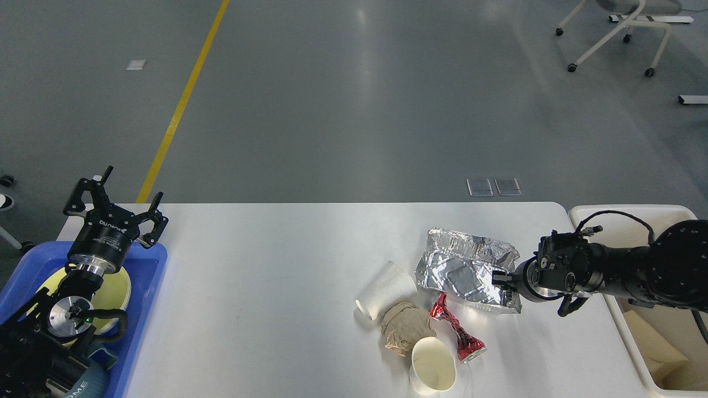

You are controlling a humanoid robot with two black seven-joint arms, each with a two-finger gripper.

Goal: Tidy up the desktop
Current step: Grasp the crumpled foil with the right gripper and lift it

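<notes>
My right hand [499, 279] sits at the crumpled silver foil bag [464, 269], right of centre on the white bench [265, 287]; I cannot tell its grip. My left hand [113, 202] hangs spread wide at the left edge.

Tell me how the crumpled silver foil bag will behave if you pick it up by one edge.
The foil bag looks thin and creased, so it will probably flop and crinkle. It seems flat, likely light. Its glossy skin may slip.
</notes>
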